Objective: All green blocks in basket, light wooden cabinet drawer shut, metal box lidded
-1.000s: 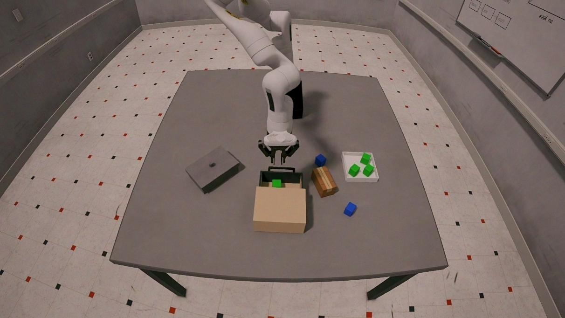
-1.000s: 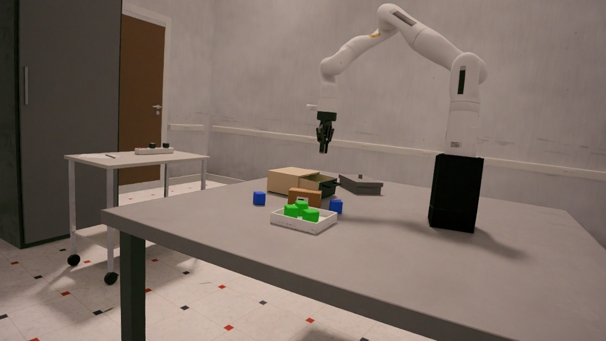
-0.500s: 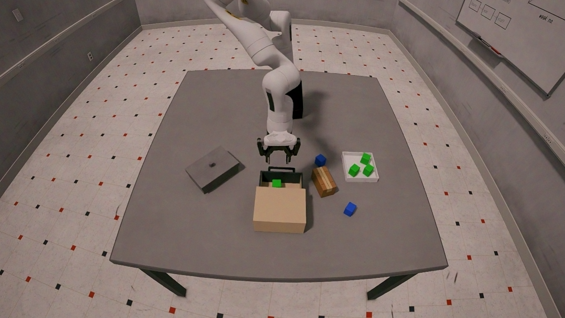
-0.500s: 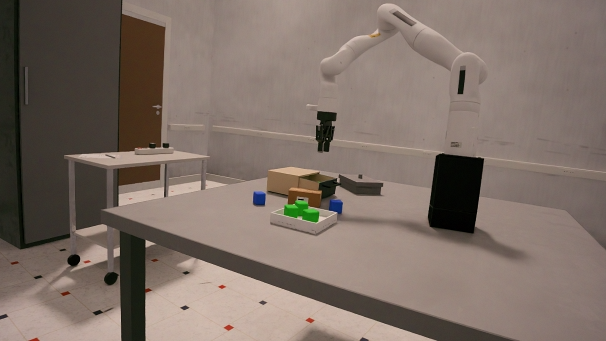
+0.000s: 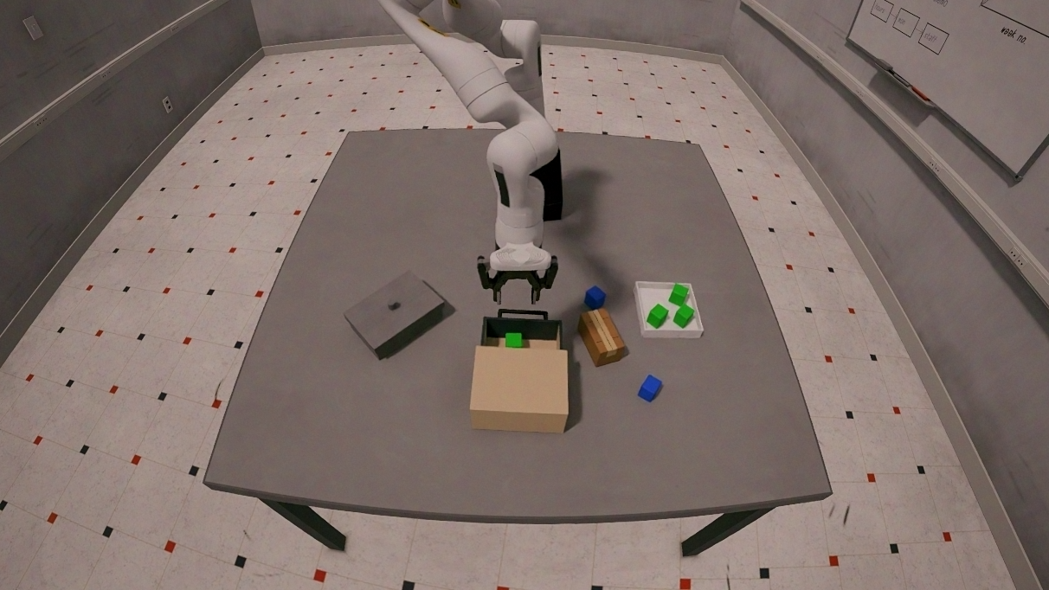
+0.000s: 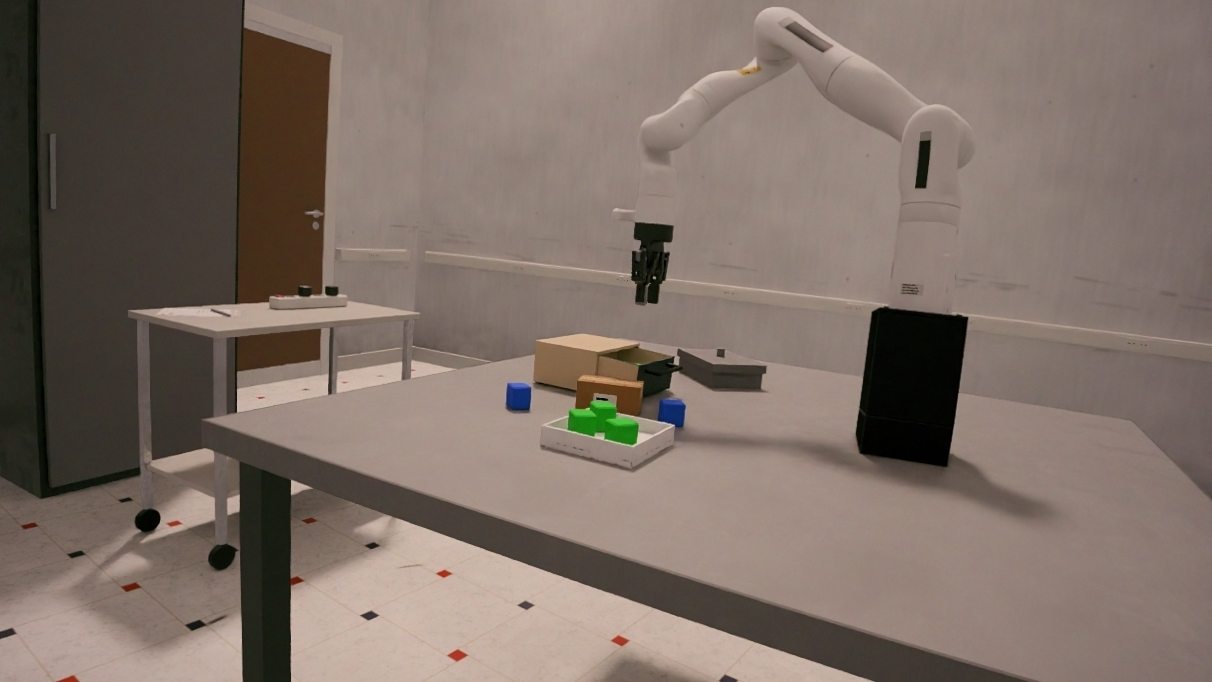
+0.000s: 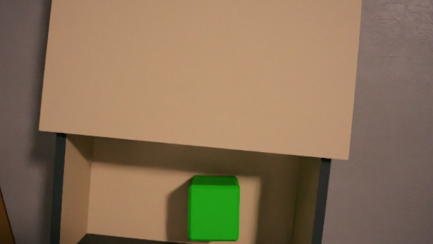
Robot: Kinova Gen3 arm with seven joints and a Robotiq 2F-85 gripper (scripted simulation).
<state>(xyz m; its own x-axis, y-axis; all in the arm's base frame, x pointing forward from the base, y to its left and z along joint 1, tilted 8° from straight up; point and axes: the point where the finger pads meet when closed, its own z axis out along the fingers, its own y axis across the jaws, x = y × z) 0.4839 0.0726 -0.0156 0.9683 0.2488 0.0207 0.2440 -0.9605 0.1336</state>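
Fingers (image 5: 517, 291) (image 6: 648, 292) parted and holding nothing, the arm (image 5: 519, 157) (image 6: 703, 97) arches over the counter (image 5: 410, 454) (image 6: 805, 508), its wrist pointing down above the drawer (image 5: 560, 333) (image 6: 657, 378) (image 7: 57, 194). Inside the open drawer sits a green block (image 5: 513, 339) (image 7: 213, 212); the cabinet top (image 5: 519, 380) (image 6: 580, 342) (image 7: 201, 72) roofs its rear.

A white cart (image 6: 272, 320) bears a power strip (image 6: 308, 301); a brown door (image 6: 283, 203) stands behind
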